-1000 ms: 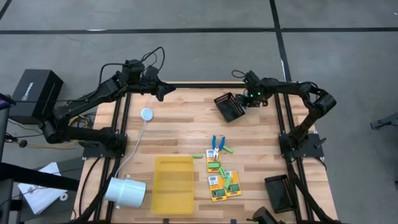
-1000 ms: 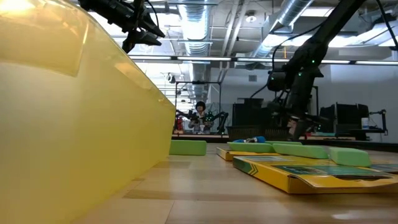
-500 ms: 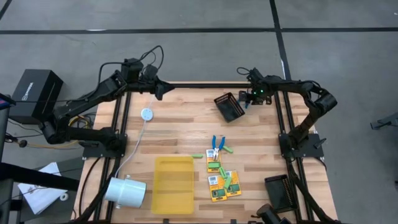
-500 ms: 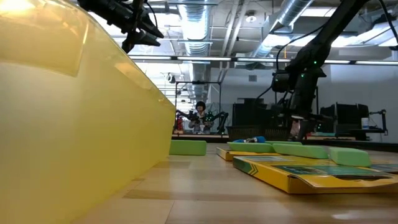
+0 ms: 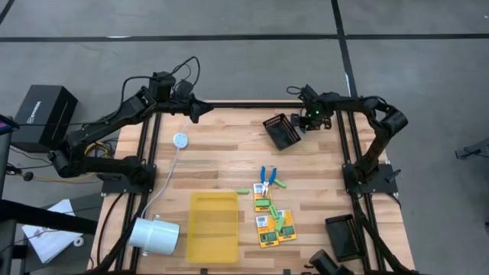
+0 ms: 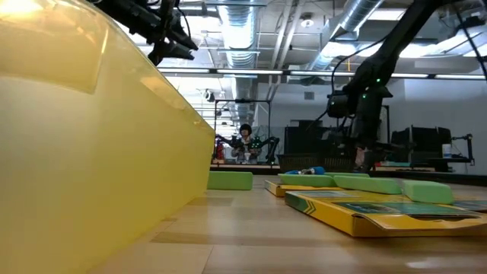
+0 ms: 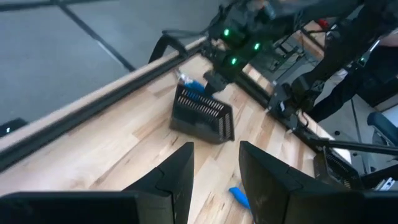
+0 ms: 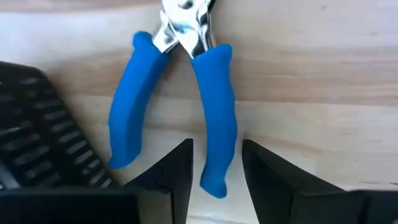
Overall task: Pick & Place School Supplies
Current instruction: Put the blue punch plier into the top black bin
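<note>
Overhead, right gripper [image 5: 304, 124] hangs at the table's [image 5: 221, 153] far right beside a black mesh tray [image 5: 282, 131]; left gripper [image 5: 200, 111] waits far left. Crayon boxes [image 5: 273, 223] and green sticks [image 5: 282, 185] lie mid-table near a yellow tray [image 5: 212, 227].

Right wrist: fingers apart over blue-handled pliers [image 8: 180, 93] on bare wood beside the tray; straddle one handle before closing.

Low view: a person sits in the room behind.
</note>
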